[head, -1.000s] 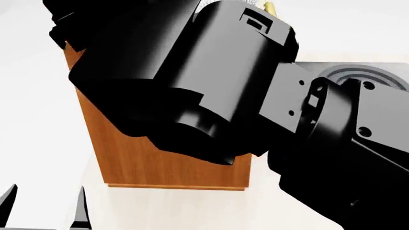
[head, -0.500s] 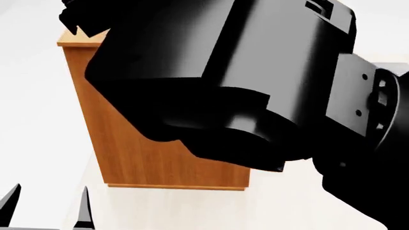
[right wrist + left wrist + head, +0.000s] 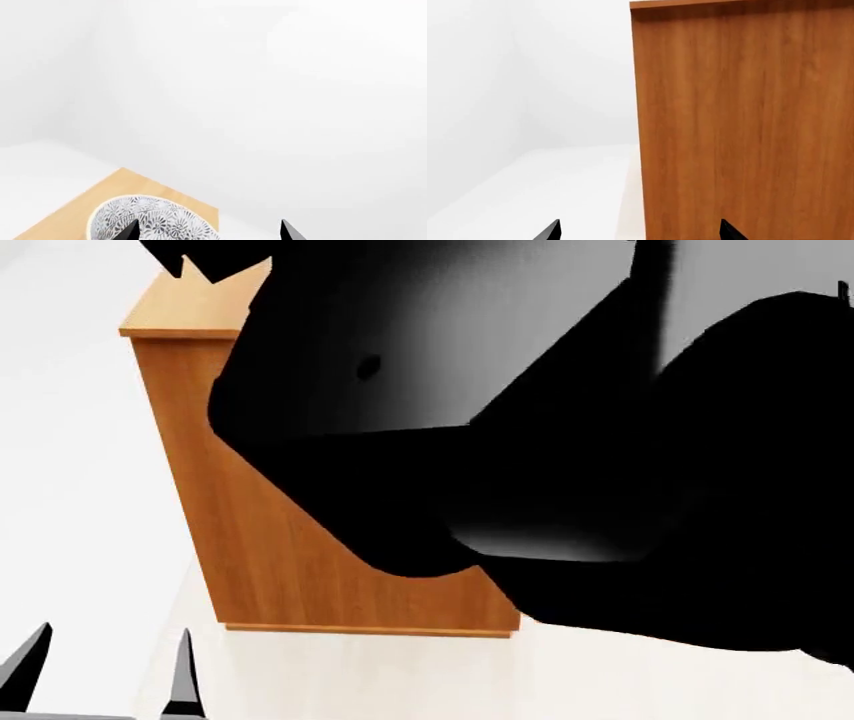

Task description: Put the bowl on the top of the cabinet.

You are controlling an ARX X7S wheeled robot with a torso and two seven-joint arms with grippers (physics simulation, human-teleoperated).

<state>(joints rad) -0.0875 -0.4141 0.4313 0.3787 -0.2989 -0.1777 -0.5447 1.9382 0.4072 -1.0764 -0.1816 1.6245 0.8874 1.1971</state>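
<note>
In the right wrist view the bowl, white with a dense grey-black floral pattern, sits over the cabinet top, a pale wood surface. My right gripper is open. One fingertip shows in front of the bowl's rim, the other stands well off to its side. The cabinet is a tall orange-brown box at the left of the head view, and its side fills the right half of the left wrist view. My left gripper is open and empty, low beside the cabinet. The head view hides the bowl.
My black right arm blocks most of the head view, reaching up over the cabinet. White floor and white walls surround the cabinet.
My right arm has swung further up and across the head view, covering more of it. More of the cabinet's top edge now shows at the upper left. My left gripper barely moved.
</note>
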